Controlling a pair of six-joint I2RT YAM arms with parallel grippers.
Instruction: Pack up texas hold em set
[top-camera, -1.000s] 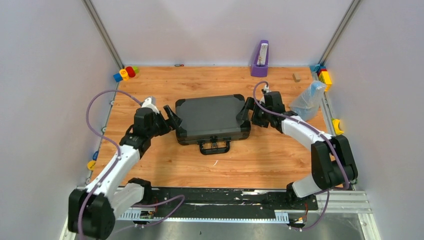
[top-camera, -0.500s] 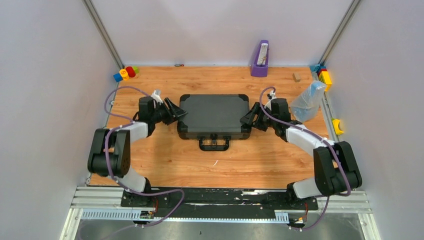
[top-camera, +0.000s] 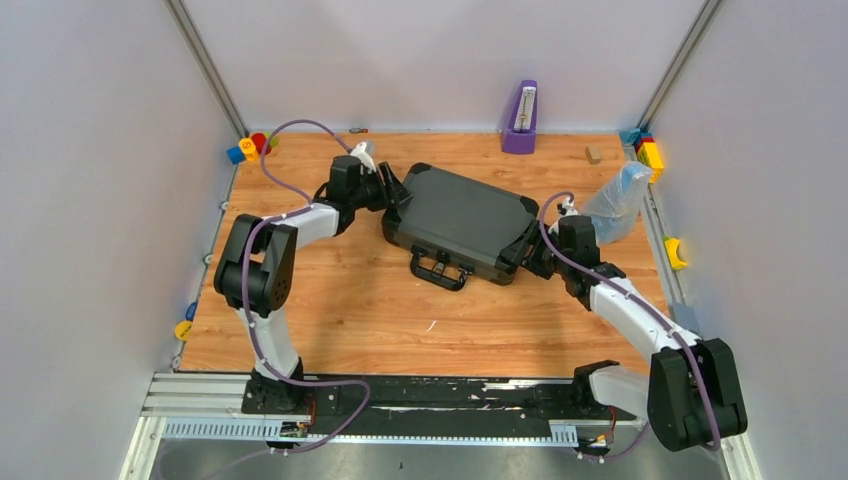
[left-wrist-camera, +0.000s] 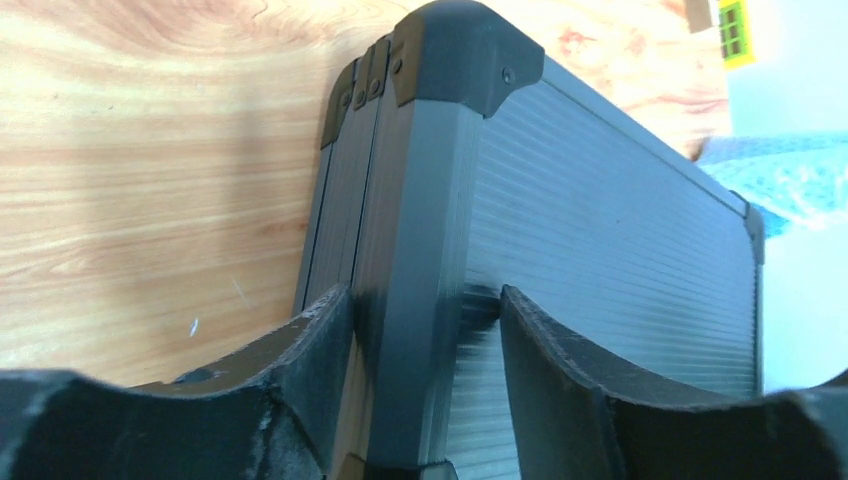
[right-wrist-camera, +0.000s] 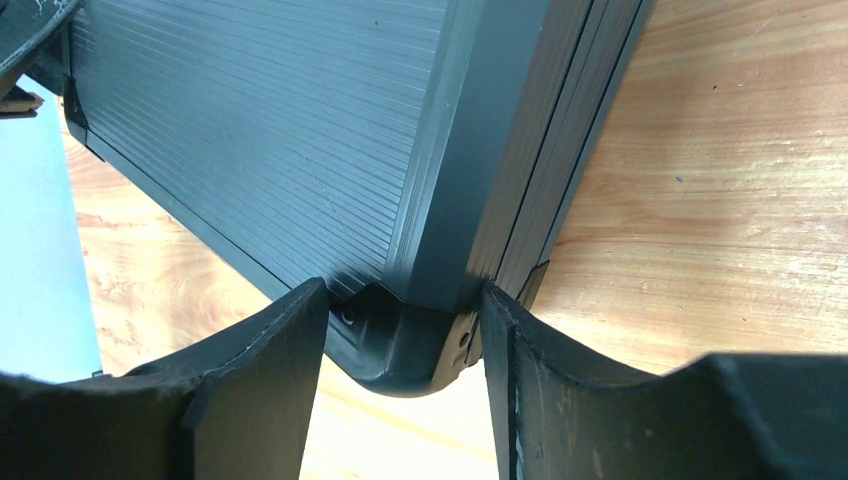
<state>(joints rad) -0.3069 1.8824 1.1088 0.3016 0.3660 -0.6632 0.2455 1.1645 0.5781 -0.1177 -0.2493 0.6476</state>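
The black hard case (top-camera: 460, 215) lies closed on the wooden table, turned at a slant, with its handle (top-camera: 440, 270) facing near-left. My left gripper (top-camera: 395, 190) grips its far-left end; in the left wrist view the fingers straddle the case's edge (left-wrist-camera: 420, 200) below a corner cap, my left gripper (left-wrist-camera: 425, 310) closed on it. My right gripper (top-camera: 528, 258) holds the near-right corner; in the right wrist view the jaws of my right gripper (right-wrist-camera: 405, 300) clamp the corner cap (right-wrist-camera: 400, 350). Chips, cards, dice and button are out of view.
A clear plastic bag (top-camera: 617, 198) lies just right of the case. A purple stand (top-camera: 520, 120) is at the back wall. Toy blocks sit at the back left (top-camera: 250, 147), back right (top-camera: 650, 152) and right edge (top-camera: 675, 250). A small wooden block (top-camera: 594, 153) is nearby.
The case has turned clockwise and shifted: its left end swung toward the back, its right end toward the front. Both grippers moved with it, the left arm reaching farther back.
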